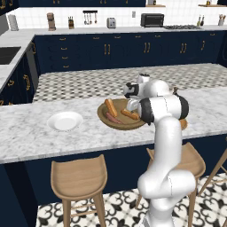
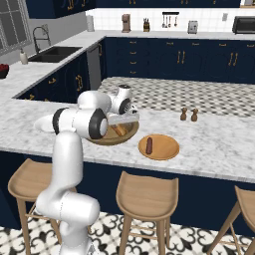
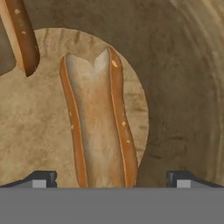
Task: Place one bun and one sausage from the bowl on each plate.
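End effector (image 3: 112,179) spread wide over a split bun (image 3: 99,122) lying in the wooden bowl (image 1: 106,120), sausage (image 2: 149,145) on tan plate (image 2: 169,152), white plate (image 1: 65,121) around the middle of the tabletop's (image 1: 26,137) depth

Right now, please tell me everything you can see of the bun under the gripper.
The bun is a long hot-dog roll, split open along its top, with a pale crumb inside and an orange-brown crust on both sides. It lies flat on the bottom of the brown wooden bowl, and nothing lies in its slit. The open gripper hangs above it, one fingertip to each side, not touching it. A second bun lies apart from it.
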Tool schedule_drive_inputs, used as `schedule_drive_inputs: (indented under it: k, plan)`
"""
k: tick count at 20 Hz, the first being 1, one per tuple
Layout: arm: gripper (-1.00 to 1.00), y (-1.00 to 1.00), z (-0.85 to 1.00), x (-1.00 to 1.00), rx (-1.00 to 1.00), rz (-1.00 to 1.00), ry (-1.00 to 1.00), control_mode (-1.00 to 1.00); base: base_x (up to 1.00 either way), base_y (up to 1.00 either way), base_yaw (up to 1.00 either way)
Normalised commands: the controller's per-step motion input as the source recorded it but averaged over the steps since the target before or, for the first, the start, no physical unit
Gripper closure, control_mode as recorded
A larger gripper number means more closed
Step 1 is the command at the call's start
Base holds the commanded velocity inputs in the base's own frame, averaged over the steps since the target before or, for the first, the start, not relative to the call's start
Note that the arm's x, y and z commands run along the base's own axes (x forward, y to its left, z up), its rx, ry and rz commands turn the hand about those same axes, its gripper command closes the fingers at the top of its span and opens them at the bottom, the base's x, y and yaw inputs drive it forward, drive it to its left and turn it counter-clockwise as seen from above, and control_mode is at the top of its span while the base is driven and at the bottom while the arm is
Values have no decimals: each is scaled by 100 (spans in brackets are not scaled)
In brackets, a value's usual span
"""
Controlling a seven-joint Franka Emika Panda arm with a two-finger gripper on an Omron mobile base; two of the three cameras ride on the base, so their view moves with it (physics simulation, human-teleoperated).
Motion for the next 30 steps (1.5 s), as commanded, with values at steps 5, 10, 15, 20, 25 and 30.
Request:
schedule_drive_inputs:
  k: [5,10,15,20,25,30]
  plan:
    - [-100,4,-20,0,0,1,3,-100,0,0,0]
    - [-100,9,-4,-13,0,0,0,-100,0,0,0]
    - [-100,1,-11,-7,0,0,0,-100,0,0,0]
    - [-100,8,-17,-7,0,0,1,-100,0,0,0]
    - [-100,0,-20,-1,0,0,0,-100,0,0,0]
    - [-100,0,-24,0,0,0,0,-100,0,0,0]
